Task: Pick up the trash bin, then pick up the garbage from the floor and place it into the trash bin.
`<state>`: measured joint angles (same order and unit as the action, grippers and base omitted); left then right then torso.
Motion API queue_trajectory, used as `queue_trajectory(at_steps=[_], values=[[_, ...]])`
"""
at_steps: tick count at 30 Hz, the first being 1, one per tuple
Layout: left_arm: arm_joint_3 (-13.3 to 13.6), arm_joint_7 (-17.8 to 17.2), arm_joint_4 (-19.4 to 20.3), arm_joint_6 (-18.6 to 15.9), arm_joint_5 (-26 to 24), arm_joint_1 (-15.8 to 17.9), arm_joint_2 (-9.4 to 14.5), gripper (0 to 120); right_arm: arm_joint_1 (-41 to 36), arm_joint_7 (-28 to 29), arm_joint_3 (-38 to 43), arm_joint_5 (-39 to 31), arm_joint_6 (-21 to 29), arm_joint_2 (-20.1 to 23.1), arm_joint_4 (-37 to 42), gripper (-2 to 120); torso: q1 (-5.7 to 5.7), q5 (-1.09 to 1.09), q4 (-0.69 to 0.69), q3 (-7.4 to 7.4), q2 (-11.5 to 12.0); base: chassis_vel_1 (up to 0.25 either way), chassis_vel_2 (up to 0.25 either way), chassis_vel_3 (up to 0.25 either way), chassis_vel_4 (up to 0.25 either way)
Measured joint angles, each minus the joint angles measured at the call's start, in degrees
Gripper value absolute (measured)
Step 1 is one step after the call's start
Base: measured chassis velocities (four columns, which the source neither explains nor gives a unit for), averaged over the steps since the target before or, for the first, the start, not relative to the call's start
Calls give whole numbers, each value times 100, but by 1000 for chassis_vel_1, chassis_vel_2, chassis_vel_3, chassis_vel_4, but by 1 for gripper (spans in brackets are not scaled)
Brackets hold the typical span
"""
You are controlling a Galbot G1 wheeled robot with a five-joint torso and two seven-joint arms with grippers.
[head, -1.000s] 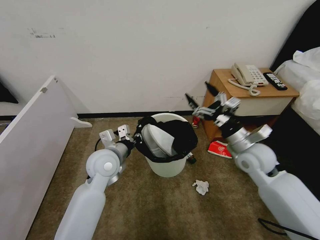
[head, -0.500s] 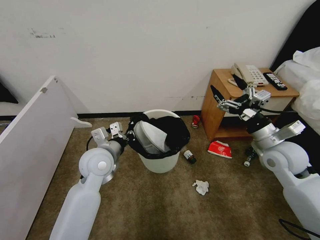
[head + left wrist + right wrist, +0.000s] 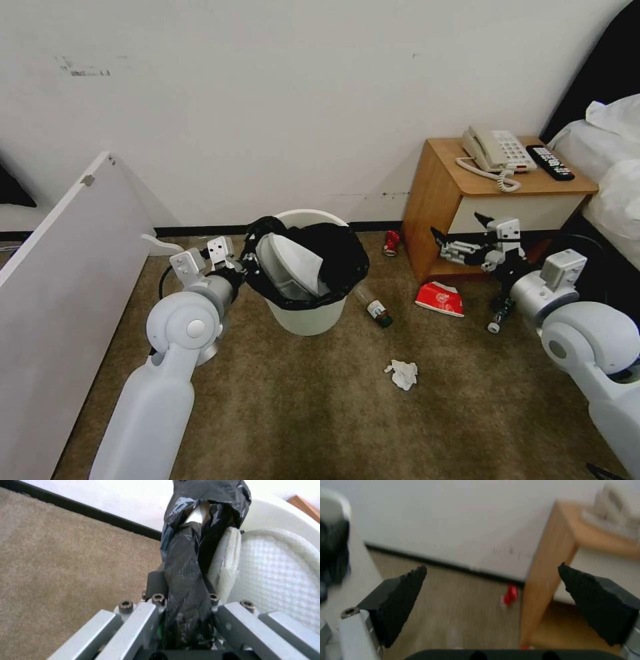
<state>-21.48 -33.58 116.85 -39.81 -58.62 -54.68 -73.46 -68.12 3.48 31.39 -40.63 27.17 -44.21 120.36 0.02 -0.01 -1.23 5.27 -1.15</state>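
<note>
- While pinching only bag-covered rim, left gripper (image 3: 241,272) holds the trash bin (image 3: 307,317) near the wall; liner (image 3: 188,562) could slip, tipping the slipper (image 3: 293,261) out.
- Right gripper (image 3: 459,239), spread wide and empty, hangs just beside the nightstand (image 3: 440,200); could clip it.
- Open carpet around red packet (image 3: 440,298), bottle (image 3: 375,309), tissue (image 3: 402,373).

Head view high, wide; wrist views close, seemingly sharing trash bin (image 3: 307,293).
</note>
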Motion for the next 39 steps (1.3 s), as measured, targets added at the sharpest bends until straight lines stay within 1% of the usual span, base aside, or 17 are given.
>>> queue_trajectory(at_steps=[1,2,3,5,6,7,8,9,11,15,22,25,28,30,39], values=[[-12,0,6,0,-2,-5,8,4,-52,70,-1,-38,261,2,57,100,0,0,0,0,0,0,0,0,0],[-12,0,6,0,-2,-5,8,4,-52,70,-1,-38,261,2,57,100,0,0,0,0,0,0,0,0,0],[-35,1,12,0,-4,-9,20,4,-114,150,-1,-122,629,3,136,100,0,1,0,0,0,0,0,0,0],[-59,2,27,2,-9,-16,30,4,-187,162,-12,-196,1062,3,217,100,0,0,0,0,0,0,0,0,0],[-59,2,27,2,-9,-16,30,4,-187,162,-12,-196,1062,3,217,100,0,0,0,0,0,0,0,0,0],[-63,2,33,3,-10,-23,30,4,-204,162,-37,-200,1163,2,228,100,0,0,0,0,0,0,0,0,0],[-67,4,41,4,-12,-41,29,4,-244,160,-107,-197,1366,-10,242,100,0,0,0,0,0,0,0,0,0],[-67,4,41,4,-12,-41,29,4,-244,160,-107,-197,1366,-10,242,100,0,0,0,0,0,0,0,0,0],[-70,5,49,4,-12,-59,26,4,-288,147,-185,-189,1533,-23,279,100,0,1,0,0,0,0,0,0,0],[-73,6,52,4,-11,-63,25,4,-332,108,-361,29,1574,-34,222,100,0,0,0,0,0,0,0,0,0],[-63,7,54,5,-6,-67,3,4,-222,111,-741,116,1552,-158,-108,100,0,0,0,0,1,0,0,0,0],[-56,9,67,7,0,-88,-22,4,-53,113,-1137,227,1273,-261,-496,100,0,1,1,0,1,0,0,0,0],[-56,9,75,7,3,-97,-21,4,-16,110,-1232,259,1226,-286,-599,100,0,1,1,0,1,0,0,0,0],[-62,9,121,7,5,-126,5,4,62,46,-1517,344,1044,-350,-927,100,0,1,0,0,1,0,0,0,0],[-73,12,167,7,11,-180,-6,4,244,-53,-1977,385,818,-547,-1532,100,0,1,0,0,1,0,0,0,0]])
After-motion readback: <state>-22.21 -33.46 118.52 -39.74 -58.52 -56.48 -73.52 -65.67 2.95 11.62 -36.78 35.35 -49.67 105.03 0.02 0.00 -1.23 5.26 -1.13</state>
